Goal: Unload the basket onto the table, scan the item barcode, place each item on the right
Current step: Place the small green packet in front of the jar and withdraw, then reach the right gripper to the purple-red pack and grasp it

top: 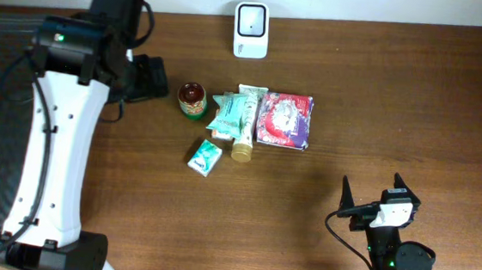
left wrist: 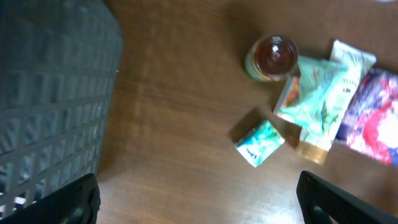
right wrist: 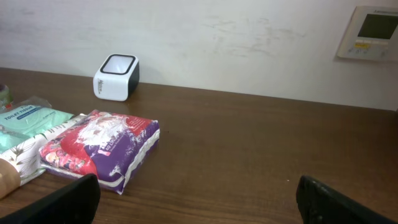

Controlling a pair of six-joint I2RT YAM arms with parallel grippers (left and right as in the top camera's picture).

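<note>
Left hand [top: 154, 78]: wide open and empty; in its wrist view both fingertips stood at the frame's bottom corners with only bare desk [top: 374, 85] between them.
Right hand [top: 373, 190]: also fully spread and holding nothing, parked at the near right of the desk, well apart from the goods.
Items: five lay in one cluster mid-desk; none was lifted, so nothing was yet on its way to the scanner [top: 251, 30].
Key relation: the jar [top: 192, 98] stood upright just to the right of the left hand, making that arm by far the nearer one; the scanner sat beyond the cluster, at the far edge.
Axes: the tube [top: 242, 139] ran far-to-near with its cap end toward the near edge; the small green box [top: 205, 158] lay skewed, alone, just nearer than the rest.
Neighbours: the tissue packet [top: 231, 113] overlapped the tube, and the red and purple pack [top: 285, 119] touched the tube's right side.
Obstacles: likely crowding on the jar's right; the basket [left wrist: 53, 93] lay to the left, clear of the route to the scanner.
</note>
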